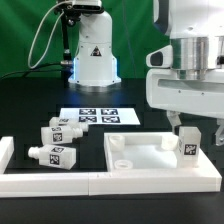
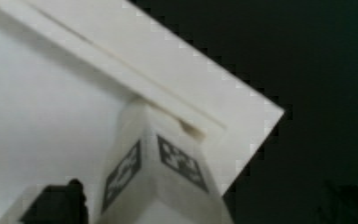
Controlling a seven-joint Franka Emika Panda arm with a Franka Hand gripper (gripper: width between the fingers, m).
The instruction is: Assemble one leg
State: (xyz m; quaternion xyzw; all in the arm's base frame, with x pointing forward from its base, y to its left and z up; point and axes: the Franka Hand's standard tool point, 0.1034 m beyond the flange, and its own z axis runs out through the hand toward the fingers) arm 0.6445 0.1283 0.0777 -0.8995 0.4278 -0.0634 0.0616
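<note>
My gripper (image 1: 186, 132) is open around one white leg (image 1: 189, 144) with black-and-white tags, which stands upright on the right corner of the flat white square panel (image 1: 150, 158). In the wrist view the leg (image 2: 158, 160) stands between my dark fingers (image 2: 55, 205), its far end at a small corner hole (image 2: 194, 127) of the panel (image 2: 51, 110). I cannot tell whether the stub is in the hole. Three more legs lie on the black table at the exterior view's left, one at the back (image 1: 62, 124), one in the middle (image 1: 54, 135) and one at the front (image 1: 52, 156).
The marker board (image 1: 97, 117) lies behind the legs. A low white wall (image 1: 100, 183) runs along the front edge and up the left side. A second robot's white base (image 1: 92, 60) stands at the back.
</note>
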